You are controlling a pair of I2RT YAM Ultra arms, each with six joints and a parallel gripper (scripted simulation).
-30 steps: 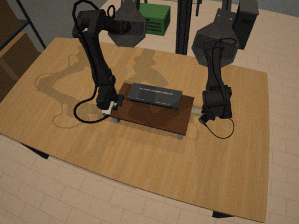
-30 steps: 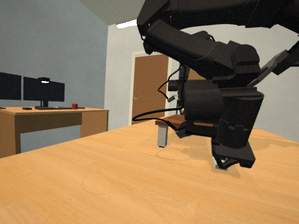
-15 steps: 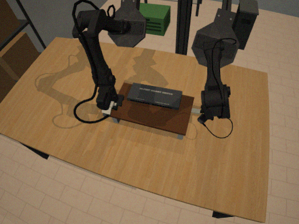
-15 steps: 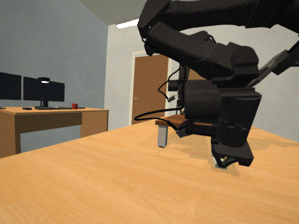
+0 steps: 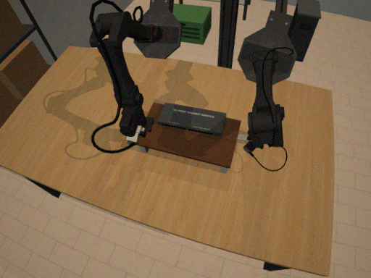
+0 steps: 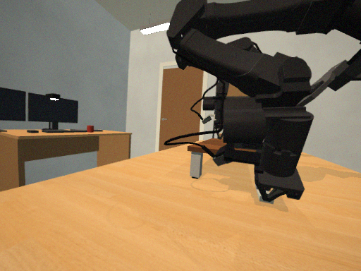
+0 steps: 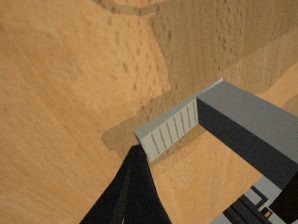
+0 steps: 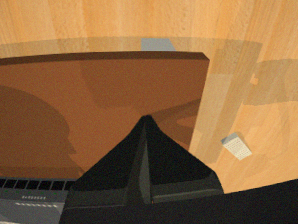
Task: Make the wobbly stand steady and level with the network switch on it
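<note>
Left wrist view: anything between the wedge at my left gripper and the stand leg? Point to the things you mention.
Nothing visible. The left gripper [image 5: 250, 137] [image 6: 260, 187] [image 7: 138, 149] is at the near end of the wedge [image 5: 242, 137] [image 6: 266, 201] [image 7: 167, 129], whose far end runs up to the stand leg [image 7: 247, 115] with no object between. The leg hides that end, so I can't tell whether it is underneath.
</note>
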